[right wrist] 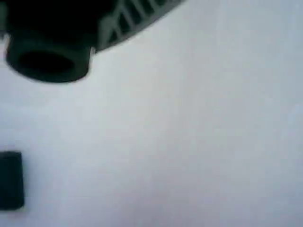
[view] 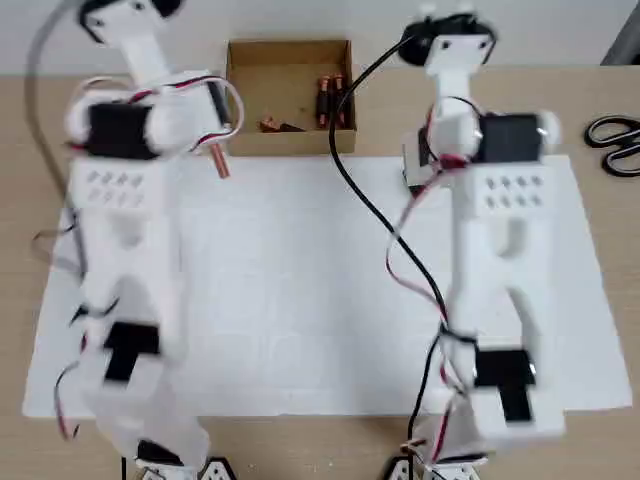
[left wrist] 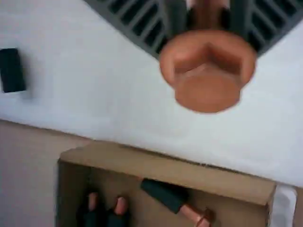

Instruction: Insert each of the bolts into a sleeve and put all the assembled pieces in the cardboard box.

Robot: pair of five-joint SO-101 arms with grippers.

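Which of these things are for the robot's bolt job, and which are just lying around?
For the job:
- bolt, held by the left gripper
- sleeve, held by the right gripper
- cardboard box
- assembled pieces inside the box

Just lying about:
- scissors at the table's edge
- white sheet, only the work surface

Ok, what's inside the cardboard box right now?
The cardboard box holds two assembled pieces side by side near one side wall and a third piece by the wall nearest the arms. That wall hides the floor just behind it.
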